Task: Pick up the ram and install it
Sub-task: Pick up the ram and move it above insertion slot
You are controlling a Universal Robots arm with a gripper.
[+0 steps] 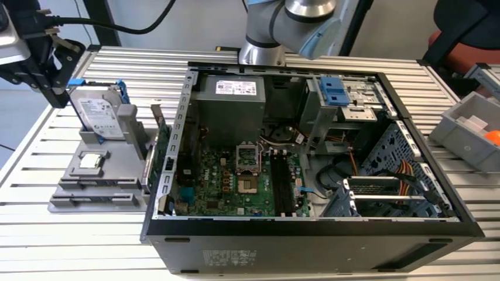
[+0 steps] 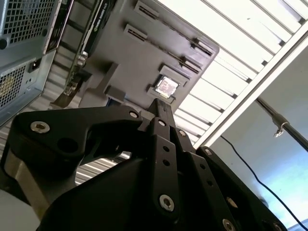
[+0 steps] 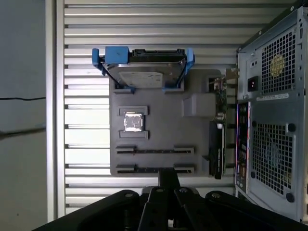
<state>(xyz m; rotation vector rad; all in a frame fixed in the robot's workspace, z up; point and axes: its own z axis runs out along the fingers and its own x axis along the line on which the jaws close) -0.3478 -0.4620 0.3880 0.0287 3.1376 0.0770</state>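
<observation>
Ram appeared, as far as the exterior view allowed a judgement, as 1 long dark stick standing on edge in a memory slot of the motherboard, inside the open computer case. Its long axis ran from the case's near wall toward the far wall, almost straight up and down in that picture. It lay beside the processor socket, on the side toward the exterior view's right.

Seen edge-on, the ram read as a narrow black strip. Its chips and label could not be made out, and whether it was pressed fully home could not be told.

From the gripper the ram lay well apart, toward the exterior view's right and lower, past the case's side wall. The gripper hung outside the case above the grey fixture on the slatted counter, close to the hard drive standing in its blue-tabbed frame.

In the first wrist view its fingertips were pressed together with nothing between them, pointing down at the fixture's 2 long slotted holders. Those holders looked bare of any stick. A small square processor sat in its pocket, and the green expansion card stood at the fixture's edge next to the case.
</observation>
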